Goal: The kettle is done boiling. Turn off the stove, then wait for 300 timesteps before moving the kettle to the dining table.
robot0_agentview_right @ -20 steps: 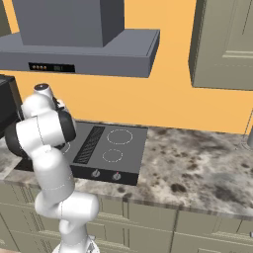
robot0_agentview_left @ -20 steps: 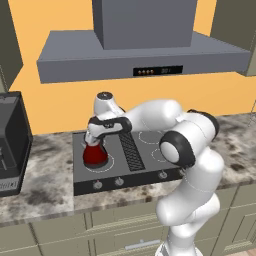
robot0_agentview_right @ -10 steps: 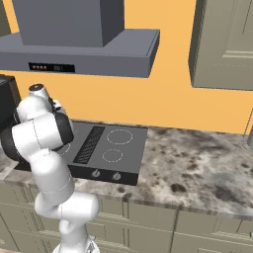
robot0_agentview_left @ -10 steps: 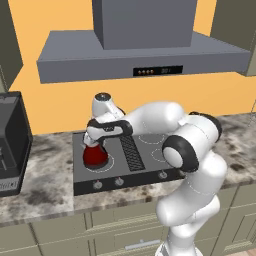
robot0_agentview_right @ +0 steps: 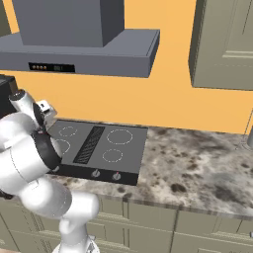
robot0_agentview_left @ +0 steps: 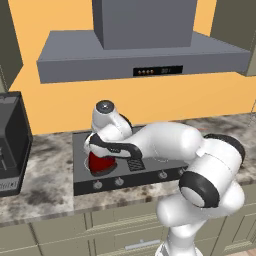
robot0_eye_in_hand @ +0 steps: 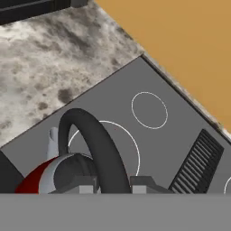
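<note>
- Kettle: red, squat, hangs tilted from the gripper just above the front left burner ring of the stove, close to the front knobs.
- Hand view: kettle from above, grey lid, black arched handle sweeping up between the two finger tips.
- Gripper: fingers drawn in tight on the handle, one tip on each side, pinching it.
- Left base view: gripper sits directly over the kettle, hand pointing down, arm reaching in from the right across the cooktop.
- Stove in the right base view: dark flat top, white rings, black centre grille, knobs along the front edge; the arm blocks its left part.
- Counter: speckled stone, runs either side of the stove.
- Range hood hangs above against the orange wall.
- Dark appliance stands at the far left of the counter, well apart from the kettle.
</note>
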